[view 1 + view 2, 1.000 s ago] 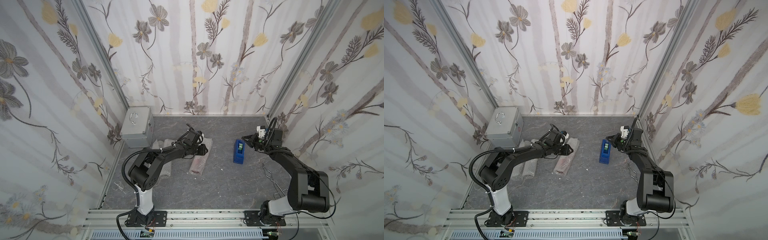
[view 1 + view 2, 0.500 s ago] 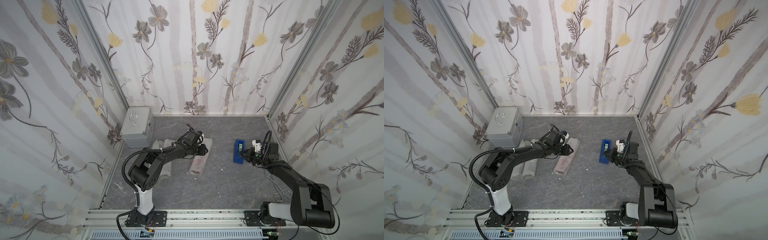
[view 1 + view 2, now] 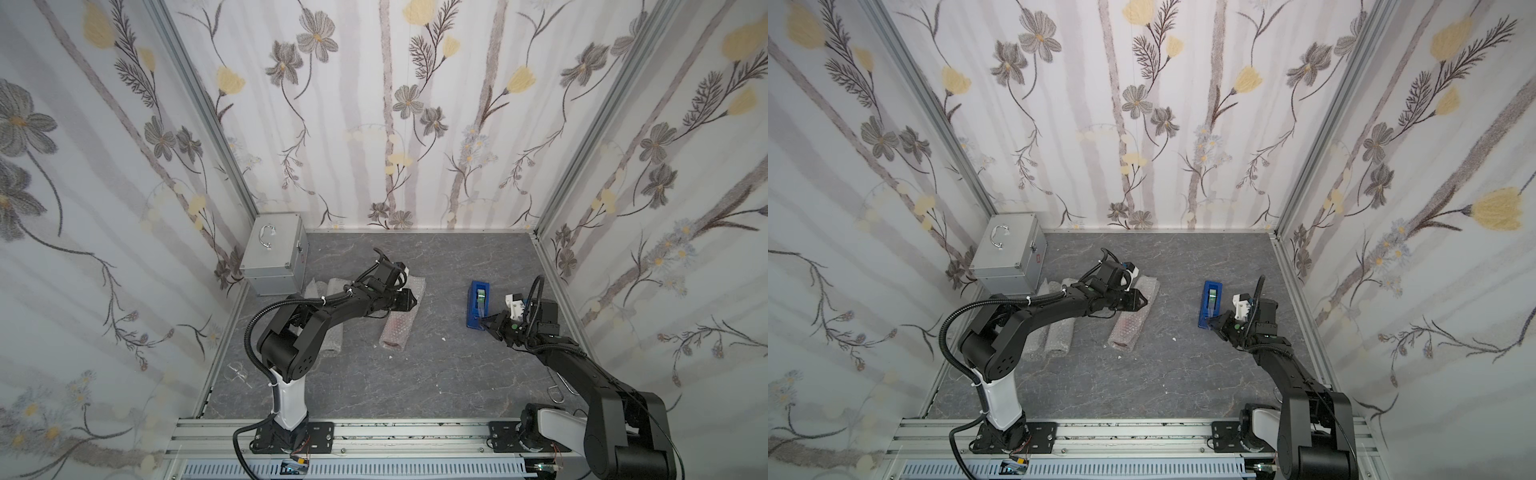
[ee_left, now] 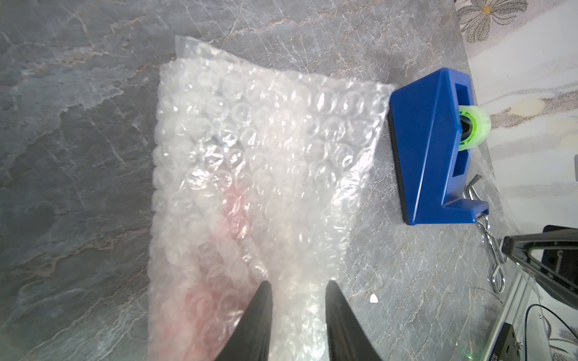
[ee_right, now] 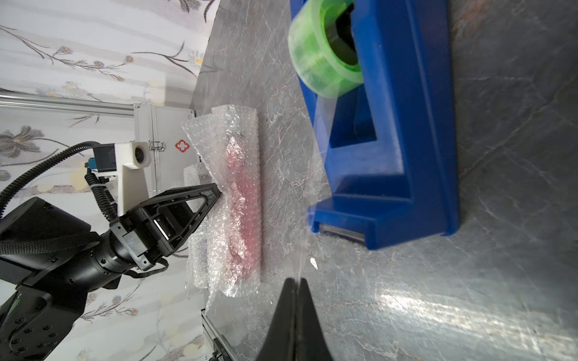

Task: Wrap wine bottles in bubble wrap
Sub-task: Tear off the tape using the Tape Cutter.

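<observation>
Wrap (image 4: pixel 250 140) fills the gap between the jaws of the left claw (image 4: pixel 298 283), which stand part-way apart. Whether they pinch the sheet or only press on it I cannot tell. The sheet is whitish, see-through plastic puffed with round bubbles. It is rolled loosely round a bottle (image 5: pixel 244 193), which shows only as a long red-pink blur inside. In both top views it lies flat mid-bench, on the grey, marble-veined bench (image 5: pixel 469 281).

The right claw (image 5: pixel 295 283) is closed tight on a strip of clear tape (image 5: pixel 316 187). The strip runs from a green spool (image 5: pixel 325 59) in a blue, angular plastic dispenser (image 5: pixel 406 125) just beside the claw.

Two more bubbly rolls (image 3: pixel 1059 336) lie side by side, partly under the left arm, near a silver metal case (image 3: pixel 276 257) in the corner.
</observation>
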Robot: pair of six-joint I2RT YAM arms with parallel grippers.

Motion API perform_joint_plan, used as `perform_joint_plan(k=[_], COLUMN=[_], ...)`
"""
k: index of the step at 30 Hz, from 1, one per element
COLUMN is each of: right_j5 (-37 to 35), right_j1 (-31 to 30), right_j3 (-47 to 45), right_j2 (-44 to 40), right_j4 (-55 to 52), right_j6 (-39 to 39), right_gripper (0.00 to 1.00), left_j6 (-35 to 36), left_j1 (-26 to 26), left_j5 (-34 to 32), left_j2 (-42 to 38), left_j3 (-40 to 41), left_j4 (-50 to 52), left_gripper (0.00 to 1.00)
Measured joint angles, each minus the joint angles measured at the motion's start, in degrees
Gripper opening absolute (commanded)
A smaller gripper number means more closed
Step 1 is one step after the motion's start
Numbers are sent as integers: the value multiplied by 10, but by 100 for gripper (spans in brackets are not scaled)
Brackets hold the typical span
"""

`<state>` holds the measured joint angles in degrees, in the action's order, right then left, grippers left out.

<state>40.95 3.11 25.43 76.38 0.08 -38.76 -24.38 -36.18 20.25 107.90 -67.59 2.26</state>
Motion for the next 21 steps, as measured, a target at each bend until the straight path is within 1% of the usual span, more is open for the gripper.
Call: perform_joint_plan(k=[6, 12, 15, 19, 21], right_j5=[-19, -14, -17, -38, -55], right_j1=[0, -1, -6, -19, -28], right_j3=[-26, -37, -37, -31, -40], right_j2=[21, 64, 60, 31, 24], right_j4=[1, 49, 51, 21, 25], right_j6=[17, 30, 30, 29, 30], right_gripper=[0, 0, 0, 0, 0], left_j6=[0, 0, 0, 0, 0], left_j1=[0, 0, 0, 0, 0], left_j5=[0, 0, 0, 0, 0], left_j2=[0, 0, 0, 0, -1], left_j3=[1, 2, 2, 2, 2], left_j4=[-1, -3, -3, -3, -3], left_gripper=[33, 33, 33, 33, 33])
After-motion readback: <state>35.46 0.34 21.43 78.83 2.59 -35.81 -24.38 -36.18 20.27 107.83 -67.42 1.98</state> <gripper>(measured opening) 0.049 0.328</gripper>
